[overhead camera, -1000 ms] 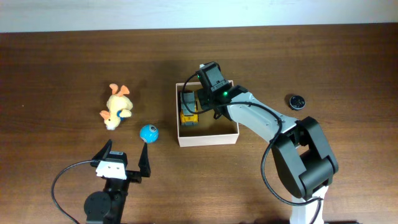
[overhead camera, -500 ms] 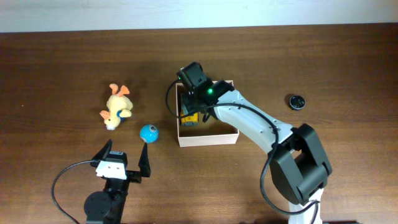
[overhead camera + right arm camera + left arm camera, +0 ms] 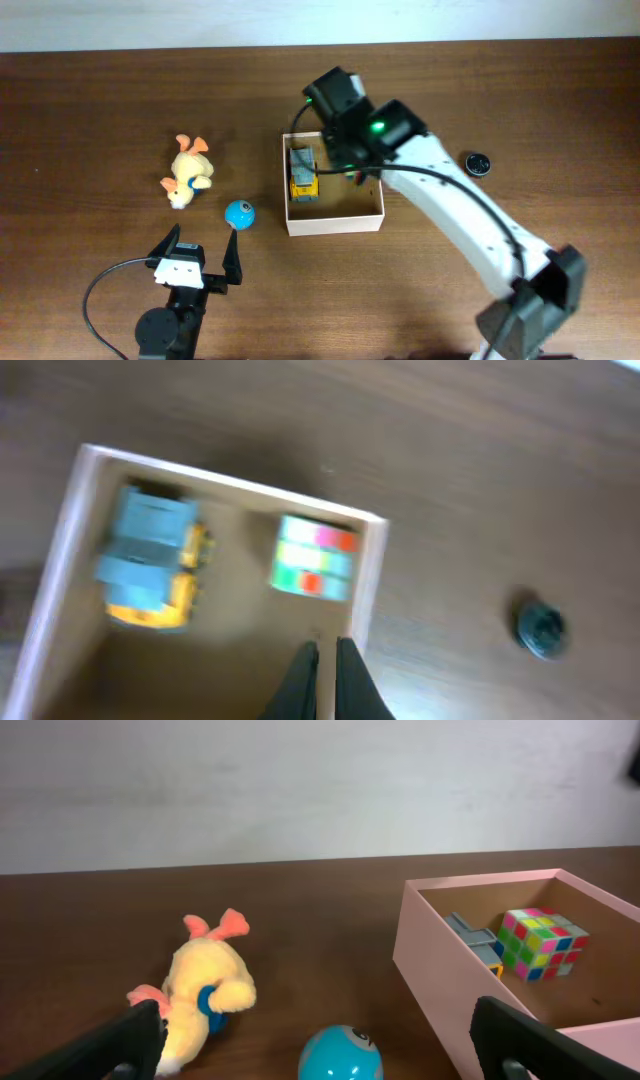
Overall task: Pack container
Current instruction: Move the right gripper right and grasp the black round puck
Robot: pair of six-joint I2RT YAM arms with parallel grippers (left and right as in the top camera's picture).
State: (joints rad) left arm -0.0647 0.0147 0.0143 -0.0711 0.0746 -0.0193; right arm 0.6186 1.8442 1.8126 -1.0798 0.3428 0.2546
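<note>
The container [image 3: 335, 224] is a square box with pale pink walls, right of the table's centre. A yellow and grey toy truck [image 3: 303, 172] lies inside along its left wall. The right wrist view shows that truck [image 3: 152, 560] and a colour cube [image 3: 315, 557] side by side in the container [image 3: 230, 488]. My right gripper [image 3: 326, 646] hangs high above the container, shut and empty. Near the front edge my left gripper [image 3: 203, 243] stands open, well above the table. A blue ball [image 3: 340, 1055] lies just ahead of its fingers [image 3: 520, 1040], and a yellow plush duck [image 3: 187, 170] lies farther left.
A small black round cap [image 3: 478, 163] lies on the table right of the container. My right arm [image 3: 450, 210] reaches diagonally over the container's back right corner. The blue ball [image 3: 239, 213] rests close to the container's left wall.
My right arm first shifted left over the container, then rose and swung back to the right, its gripper staying shut. The toys and the left arm have not moved.
</note>
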